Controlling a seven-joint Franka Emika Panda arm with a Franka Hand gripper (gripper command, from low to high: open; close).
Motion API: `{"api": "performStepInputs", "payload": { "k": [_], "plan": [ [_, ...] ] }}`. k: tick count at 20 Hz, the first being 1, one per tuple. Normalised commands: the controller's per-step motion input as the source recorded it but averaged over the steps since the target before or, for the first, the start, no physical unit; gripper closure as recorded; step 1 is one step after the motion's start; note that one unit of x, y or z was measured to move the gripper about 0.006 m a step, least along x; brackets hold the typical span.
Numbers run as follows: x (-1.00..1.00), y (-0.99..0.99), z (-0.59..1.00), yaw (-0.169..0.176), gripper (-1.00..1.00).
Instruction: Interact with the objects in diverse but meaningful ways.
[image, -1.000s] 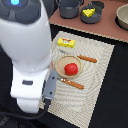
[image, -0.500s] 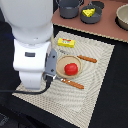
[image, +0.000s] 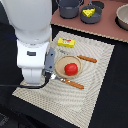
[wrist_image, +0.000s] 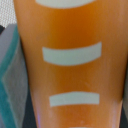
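Observation:
An orange-brown bread loaf (wrist_image: 70, 65) with white stripes fills the wrist view, very close to the camera. No fingers show there, and in the exterior view the white arm (image: 35, 57) hides the loaf but only part of the gripper. A red tomato (image: 71, 69) lies on a tan plate (image: 59, 70) just to the exterior view's right of the arm. The yellow red-marked packet (image: 66, 43) lies on the striped mat (image: 95, 85) beyond the plate. At the back, the yellow cheese wedge (image: 89, 12) sits in a dark bowl (image: 85, 19) beside the blue-grey pot (image: 70, 8).
Two orange-handled utensils lie on the mat, one (image: 87, 59) beyond the plate and one (image: 74, 84) in front of it. Another bowl (image: 122, 17) stands at the back right. A grey-teal surface (wrist_image: 11, 85) shows beside the loaf in the wrist view.
Over the last second the arm has moved up in the exterior view, from the mat's near corner to beside the plate. The tomato, packet and utensils have stayed put.

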Motion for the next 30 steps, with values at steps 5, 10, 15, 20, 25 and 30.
{"api": "performStepInputs", "payload": {
  "k": [5,10,15,20,25,30],
  "plan": [
    [-0.90,0.55,0.00,0.001,1.00],
    [-0.82,0.63,0.00,0.019,1.00],
    [-0.71,0.69,0.00,0.024,1.00],
    [-0.53,0.59,-0.06,0.017,1.00],
    [-0.21,0.24,-0.16,0.006,1.00],
    [-0.27,0.01,-0.32,0.003,1.00]
  ]
}}
